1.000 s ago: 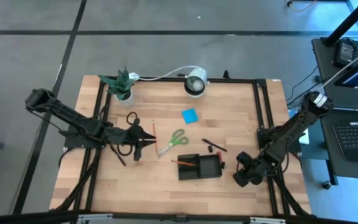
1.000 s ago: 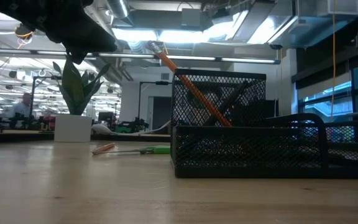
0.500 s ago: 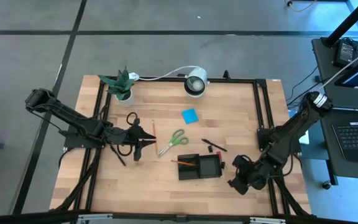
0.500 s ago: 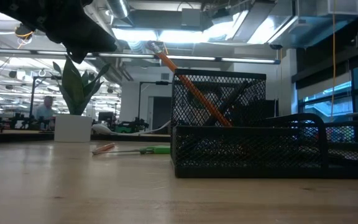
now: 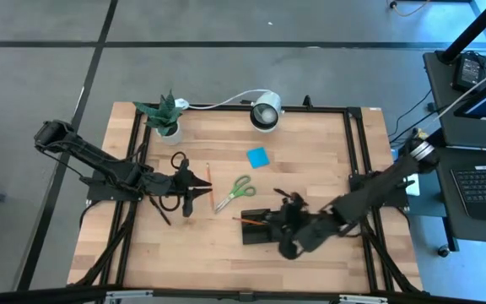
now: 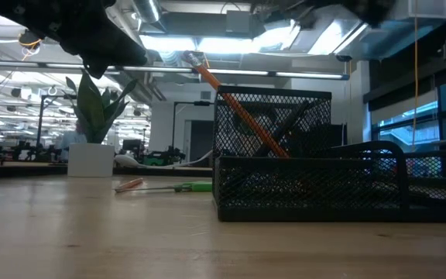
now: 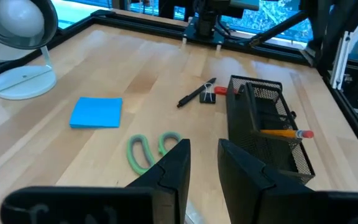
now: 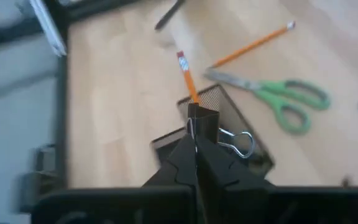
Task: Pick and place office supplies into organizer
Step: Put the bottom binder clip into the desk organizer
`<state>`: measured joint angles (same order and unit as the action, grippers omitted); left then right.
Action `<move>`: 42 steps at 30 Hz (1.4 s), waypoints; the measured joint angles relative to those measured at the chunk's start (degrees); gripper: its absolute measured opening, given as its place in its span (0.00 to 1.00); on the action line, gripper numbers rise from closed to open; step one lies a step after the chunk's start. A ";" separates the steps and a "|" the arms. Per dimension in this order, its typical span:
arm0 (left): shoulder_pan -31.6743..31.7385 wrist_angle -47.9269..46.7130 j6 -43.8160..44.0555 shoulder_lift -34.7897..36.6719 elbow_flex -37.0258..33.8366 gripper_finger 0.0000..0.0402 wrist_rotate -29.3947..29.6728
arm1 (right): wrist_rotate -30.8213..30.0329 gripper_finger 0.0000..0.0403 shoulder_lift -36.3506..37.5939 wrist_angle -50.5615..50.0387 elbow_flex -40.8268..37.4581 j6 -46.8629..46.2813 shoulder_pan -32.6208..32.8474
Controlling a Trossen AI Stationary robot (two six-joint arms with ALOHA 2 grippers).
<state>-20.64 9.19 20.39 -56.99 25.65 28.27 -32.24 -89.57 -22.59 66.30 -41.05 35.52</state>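
Inventory of the pale wooden worktop [image 5: 310, 135], one in number:

- Black wire-mesh rectangular organizer [image 5: 264, 230]: one, with two compartments.
- Orange wooden pencils [image 5: 208, 173]: two; second pencil [image 5: 248, 221].
- Green-handled metal scissors [image 5: 234, 192]: one pair.
- Blue square sticky-note pad [image 5: 257, 156]: one.
- Slim black pens [image 7: 194, 94]: two.
- Black binder clips [image 7: 207, 98]: two; second clip [image 8: 204, 119].
- Small red piece [image 7: 221, 91]: one.
- Green potted plant in a white pot [image 5: 163, 116]: one.
- White round lamp [image 5: 266, 112]: one.
- Dark robot arms: two.
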 joint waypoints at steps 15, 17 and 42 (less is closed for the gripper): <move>0.01 -0.02 -0.11 -0.01 0.00 0.19 0.00 | 2.13 0.00 -11.37 -15.54 14.65 5.87 -1.36; -0.01 -0.22 -0.14 -0.02 0.00 0.19 0.10 | 3.38 0.00 -11.35 -16.13 14.01 5.24 -1.31; -0.01 -0.48 -0.14 -0.02 0.00 0.19 0.11 | 6.96 0.01 -22.24 -9.97 11.63 2.35 0.40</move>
<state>-20.64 8.71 20.25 -57.01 25.65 28.38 -25.29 -111.81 -32.56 77.93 -38.70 35.92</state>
